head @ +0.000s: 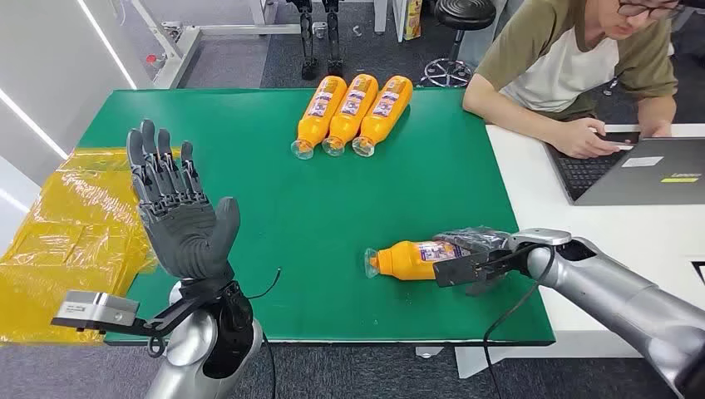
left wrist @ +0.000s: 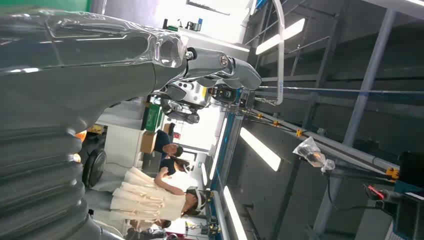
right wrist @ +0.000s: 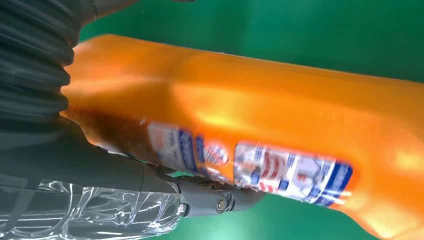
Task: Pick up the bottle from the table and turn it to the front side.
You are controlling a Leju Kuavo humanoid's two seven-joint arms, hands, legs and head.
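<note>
An orange bottle (head: 409,259) lies on its side on the green table (head: 249,166), cap end pointing left, near the front right. My right hand (head: 475,253) is wrapped around its base end and grips it. In the right wrist view the orange bottle (right wrist: 260,115) sits close against the hand, its label showing, with the thumb (right wrist: 165,190) along its side. My left hand (head: 179,212) is raised above the table's front left, fingers spread upward, holding nothing. The left wrist view shows the left hand (left wrist: 75,65) against the room's ceiling.
Three more orange bottles (head: 353,112) lie side by side at the table's far middle. Yellow plastic sheeting (head: 58,241) lies left of the table. A person (head: 574,58) sits at a white desk (head: 632,241) on the right, holding a small white object at an open laptop (head: 640,170).
</note>
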